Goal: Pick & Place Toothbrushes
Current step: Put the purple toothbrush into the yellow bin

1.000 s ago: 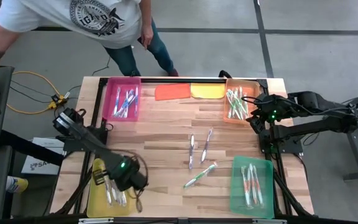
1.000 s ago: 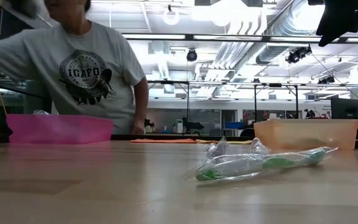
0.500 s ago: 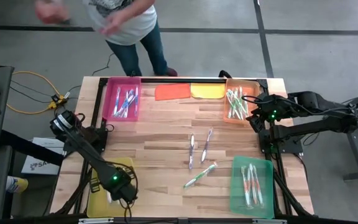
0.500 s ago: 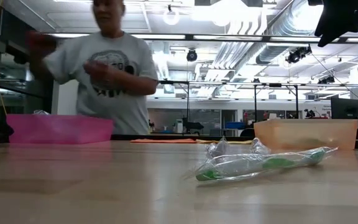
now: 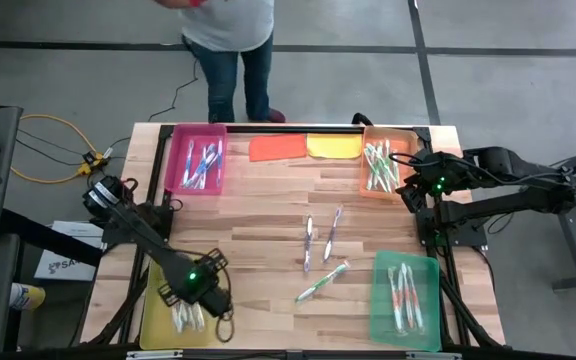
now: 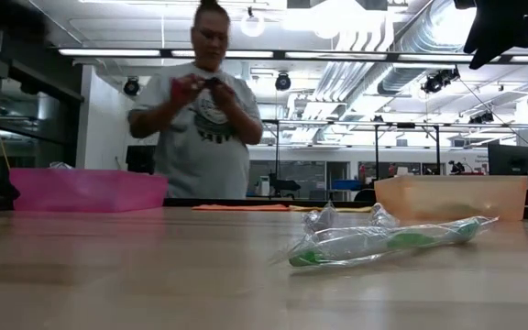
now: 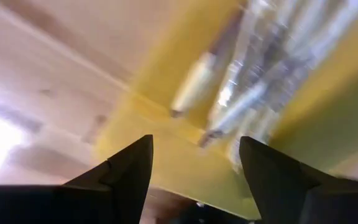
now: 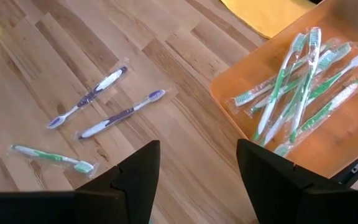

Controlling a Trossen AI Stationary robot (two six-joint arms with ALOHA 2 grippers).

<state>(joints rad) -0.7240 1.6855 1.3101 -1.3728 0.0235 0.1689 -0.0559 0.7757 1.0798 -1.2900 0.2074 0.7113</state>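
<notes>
My left gripper (image 5: 200, 298) hovers open over the yellow tray (image 5: 158, 318) at the table's near left. Several wrapped toothbrushes (image 7: 241, 93) lie in that tray below the fingers, none between them. On the table's middle lie two purple toothbrushes (image 5: 309, 243) (image 8: 118, 114) and a green one (image 5: 322, 281) (image 6: 383, 243), flat in their wrappers. My right gripper (image 5: 408, 192) stands open and empty beside the orange tray (image 5: 368, 185), which holds several green toothbrushes (image 8: 303, 81).
A pink tray (image 5: 173, 160) with toothbrushes stands at the far left and a green tray (image 5: 380, 300) with toothbrushes at the near right. Orange (image 5: 276, 147) and yellow (image 5: 334, 146) cloths lie along the far edge. A person (image 6: 204, 119) stands beyond the far edge.
My left gripper has stayed over the yellow tray, going first toward the near-left corner and then back a little toward the right. The toothbrushes in that tray, covered half a second ago, show again. The person behind the table has stepped toward the right.
</notes>
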